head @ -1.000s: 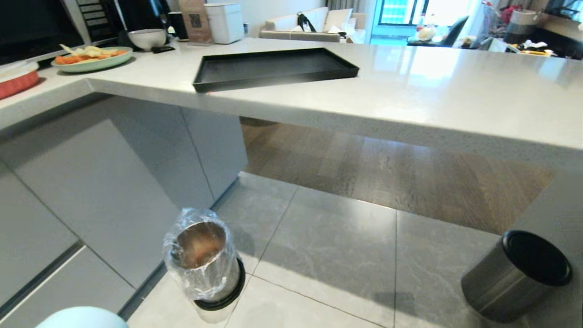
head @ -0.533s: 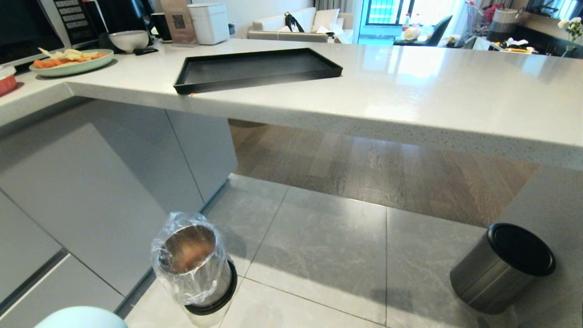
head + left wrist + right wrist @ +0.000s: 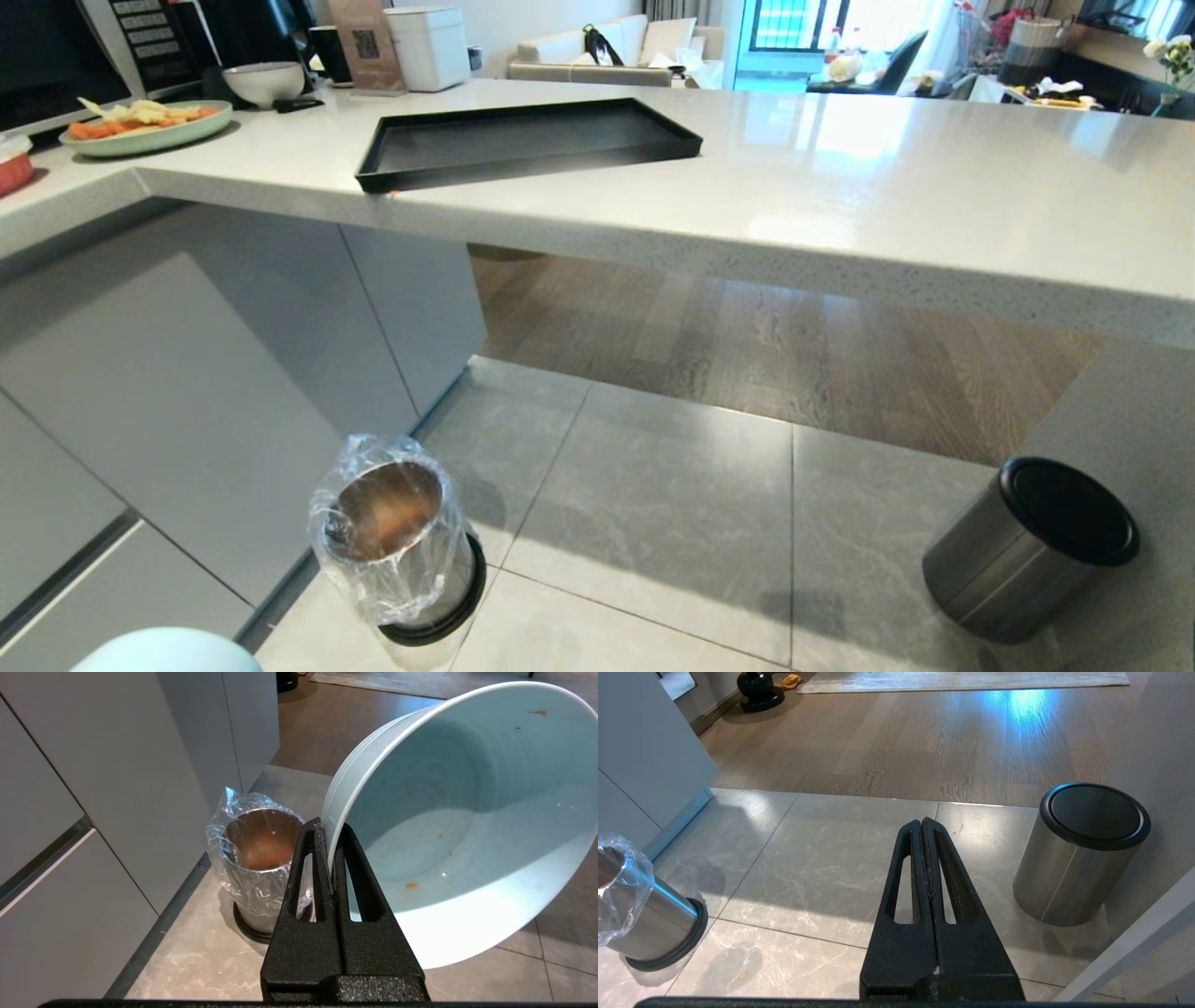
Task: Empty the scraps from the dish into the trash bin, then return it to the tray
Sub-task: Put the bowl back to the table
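A flat black rectangular tray [image 3: 527,140] is lying on the pale grey stone bench [image 3: 840,205] above grey floor tiles [image 3: 672,523]; only the left wrist view is showing the left hand [image 3: 331,833] pinching the pale blue round dish [image 3: 467,812], while the right hand [image 3: 923,826] is staying pressed together.

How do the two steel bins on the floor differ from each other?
The trash bin is open on top, while the larger bin is closed by a black top. The trash bin wears a crinkly clear plastic liner; the larger bin has none. The trash bin stands beside the cabinets, the larger bin far to the right. Both are steel cylinders on grey tiles.
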